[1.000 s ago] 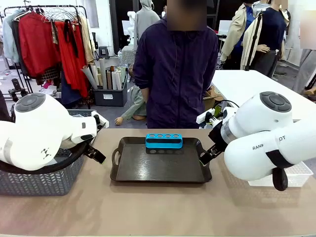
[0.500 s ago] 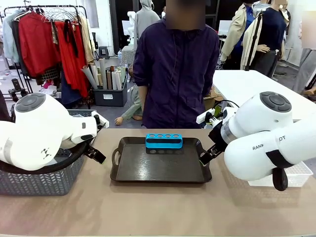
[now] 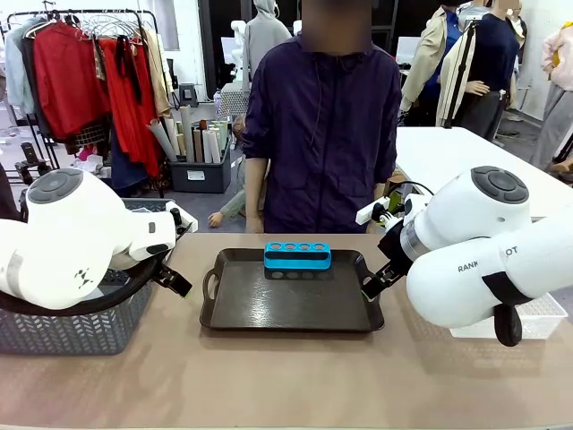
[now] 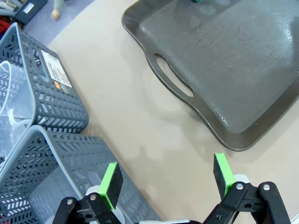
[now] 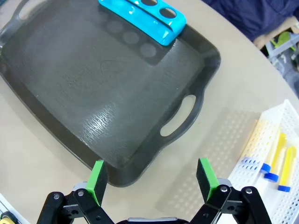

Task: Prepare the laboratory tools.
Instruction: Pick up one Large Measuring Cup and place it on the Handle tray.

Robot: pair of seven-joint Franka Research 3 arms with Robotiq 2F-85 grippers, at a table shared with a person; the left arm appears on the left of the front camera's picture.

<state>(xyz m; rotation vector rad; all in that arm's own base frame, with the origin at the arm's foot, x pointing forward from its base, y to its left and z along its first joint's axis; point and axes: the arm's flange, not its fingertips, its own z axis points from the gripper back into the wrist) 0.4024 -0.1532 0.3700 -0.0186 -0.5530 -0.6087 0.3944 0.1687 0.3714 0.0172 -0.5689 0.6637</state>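
The small blue four-hole rack (image 3: 297, 255) stands with its holes unfilled at the far edge of the black tray (image 3: 286, 305); the right wrist view shows the rack (image 5: 145, 15) at the top. My right gripper (image 5: 152, 181) hangs open over the tray's near corner by its handle. Blue-capped tubes of amber liquid (image 5: 272, 150) lie in a white mesh basket (image 5: 243, 172) to its right. My left gripper (image 4: 167, 176) is open above the bare table between the tray (image 4: 224, 60) and two grey baskets (image 4: 51, 93). A clear beaker's rim (image 4: 8, 88) shows in the farther basket.
A person in a dark jacket (image 3: 322, 116) stands at the far side of the table, right behind the tray. The grey basket (image 3: 72, 327) sits at the table's left and the white one (image 3: 528, 318) at its right. Bare tabletop stretches along the front.
The person has shifted slightly on the spot. Both arms, the tray and the rack have stayed where they were.
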